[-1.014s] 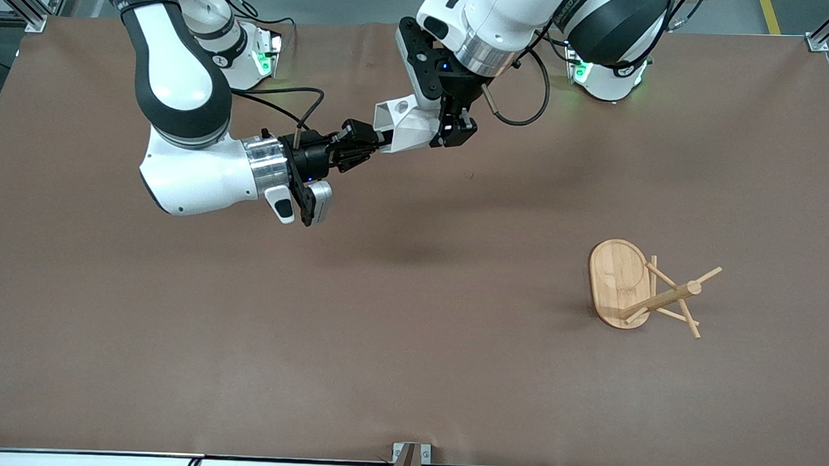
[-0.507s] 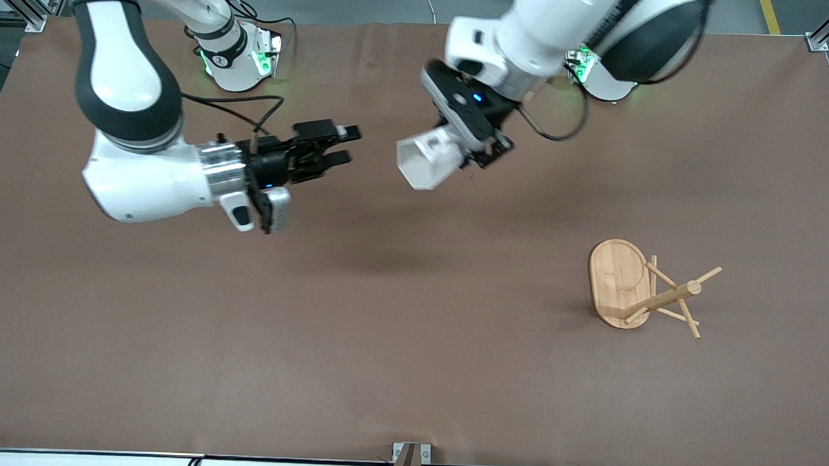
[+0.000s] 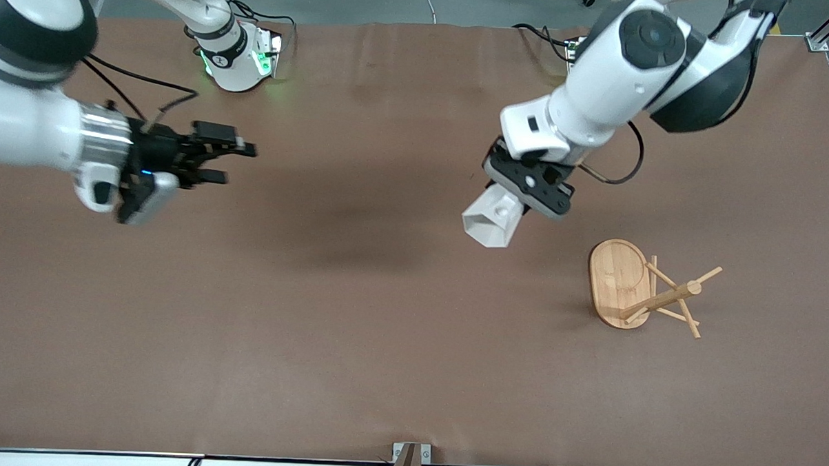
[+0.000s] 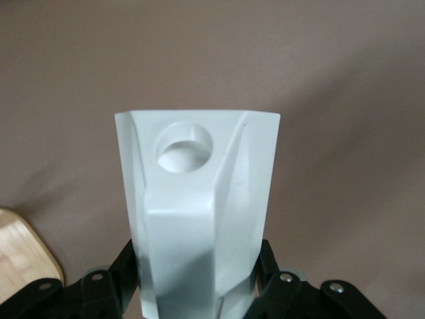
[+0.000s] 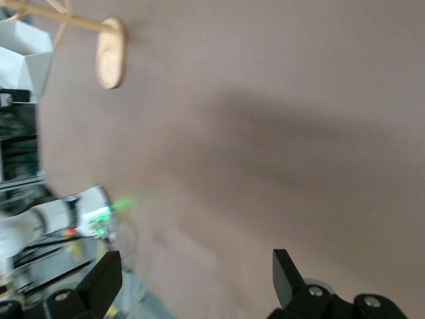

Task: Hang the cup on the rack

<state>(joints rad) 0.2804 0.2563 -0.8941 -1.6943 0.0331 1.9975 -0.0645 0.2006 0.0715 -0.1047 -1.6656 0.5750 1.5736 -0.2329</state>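
The white faceted cup (image 3: 491,223) hangs in the air in my left gripper (image 3: 526,190), which is shut on its body, over the table beside the rack. In the left wrist view the cup (image 4: 199,212) fills the middle between the fingers (image 4: 116,272), with a round dimple in its side facing the camera. The bamboo rack (image 3: 660,297) stands on its oval base (image 3: 616,274) toward the left arm's end; a corner of the base shows in the left wrist view (image 4: 20,259). My right gripper (image 3: 234,159) is open and empty over the right arm's end.
The brown table cover (image 3: 383,328) lies under everything. The right wrist view shows my open right gripper (image 5: 192,276), the rack's base (image 5: 109,53), the cup (image 5: 23,50) and a robot base with a green light (image 5: 93,216).
The right gripper let go of the cup, opened and drew back toward its own end. The left gripper carried the cup away from the table's middle toward the rack.
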